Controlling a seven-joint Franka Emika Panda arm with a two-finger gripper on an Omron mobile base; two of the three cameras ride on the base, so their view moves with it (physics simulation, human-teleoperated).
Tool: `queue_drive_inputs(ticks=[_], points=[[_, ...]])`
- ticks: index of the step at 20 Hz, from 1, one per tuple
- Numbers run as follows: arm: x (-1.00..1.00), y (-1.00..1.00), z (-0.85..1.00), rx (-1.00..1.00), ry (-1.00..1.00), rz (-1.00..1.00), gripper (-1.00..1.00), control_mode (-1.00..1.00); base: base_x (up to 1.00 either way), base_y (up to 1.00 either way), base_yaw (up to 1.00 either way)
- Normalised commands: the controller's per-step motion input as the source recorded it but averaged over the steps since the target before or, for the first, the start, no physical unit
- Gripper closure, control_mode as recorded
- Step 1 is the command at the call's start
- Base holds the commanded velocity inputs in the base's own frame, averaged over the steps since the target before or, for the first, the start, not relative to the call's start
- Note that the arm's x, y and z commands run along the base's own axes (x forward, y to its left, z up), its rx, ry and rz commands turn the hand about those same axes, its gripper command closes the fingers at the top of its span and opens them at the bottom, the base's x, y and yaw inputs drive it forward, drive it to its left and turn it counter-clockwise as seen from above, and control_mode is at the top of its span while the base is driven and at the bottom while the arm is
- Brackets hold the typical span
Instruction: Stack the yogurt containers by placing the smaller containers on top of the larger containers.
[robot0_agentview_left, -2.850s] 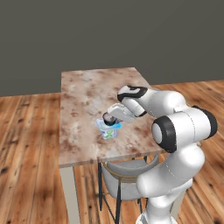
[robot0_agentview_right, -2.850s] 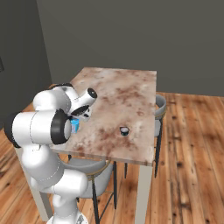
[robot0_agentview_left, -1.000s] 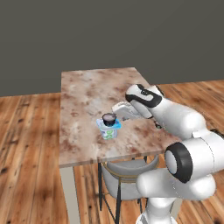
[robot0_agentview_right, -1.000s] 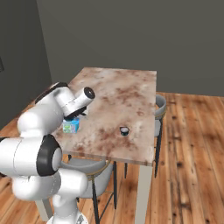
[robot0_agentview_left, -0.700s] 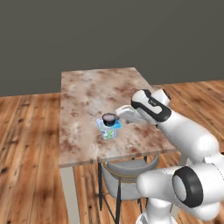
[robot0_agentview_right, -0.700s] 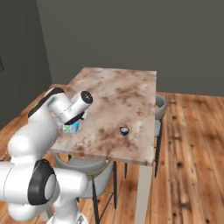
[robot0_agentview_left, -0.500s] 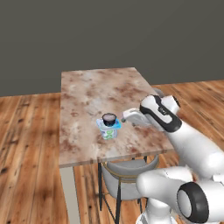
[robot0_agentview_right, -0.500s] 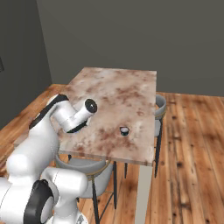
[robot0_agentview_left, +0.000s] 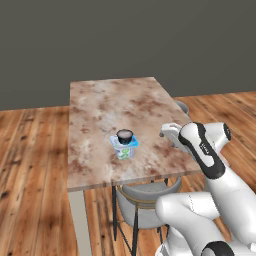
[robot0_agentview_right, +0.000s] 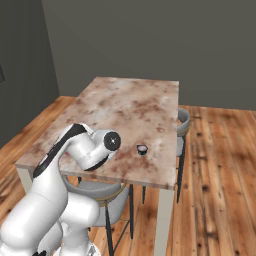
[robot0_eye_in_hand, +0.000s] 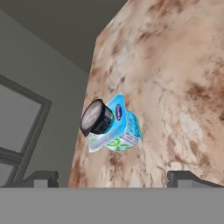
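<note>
**One Cup Stacked, the Second Waits Across the Table**

While the brown-and-cream marbled rectangular table (robot0_agentview_left: 100, 107) carries everything, the job now is to fetch the cup that is not yet stacked. Largest on the tabletop is the squarish white yogurt tub with the light-blue lid and blue-green markings (robot0_agentview_left: 124, 148), standing near the front edge in the left base view; in the hand view it sits near the picture's middle. A small round dark cup with a pale top (robot0_agentview_left: 124, 135) already rests upright on its lid, centred as far as I can tell. The other small round dark cup (robot0_agentview_right: 142, 149) stands alone on the table in the right base view, at about 3 o'clock from the arm's wrist and well apart from the tub.

At the table's side edge the white arm's two-finger gripper (robot0_eye_in_hand: 113, 177) is empty, its fingers spread wide apart.

To do this well, I judge the hand should come down over the lone cup from above, centre it between the fingers, and close gently, since a light cup could slide or tip.
</note>
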Motion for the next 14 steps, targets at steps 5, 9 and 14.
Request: queue_drive_inputs(ticks=[5, 9, 14], points=[[0.0, -0.42, 0.16, 0.11, 0.09, -0.4, -1.0, -1.0, 0.0, 0.0, 0.0], [0.0, -0.5, 0.13, 0.09, 0.21, -0.32, -1.0, -1.0, 0.0, 0.0, 0.0], [0.03, -0.58, 0.05, 0.05, 0.27, -0.21, -1.0, -1.0, 0.0, 0.0, 0.0]])
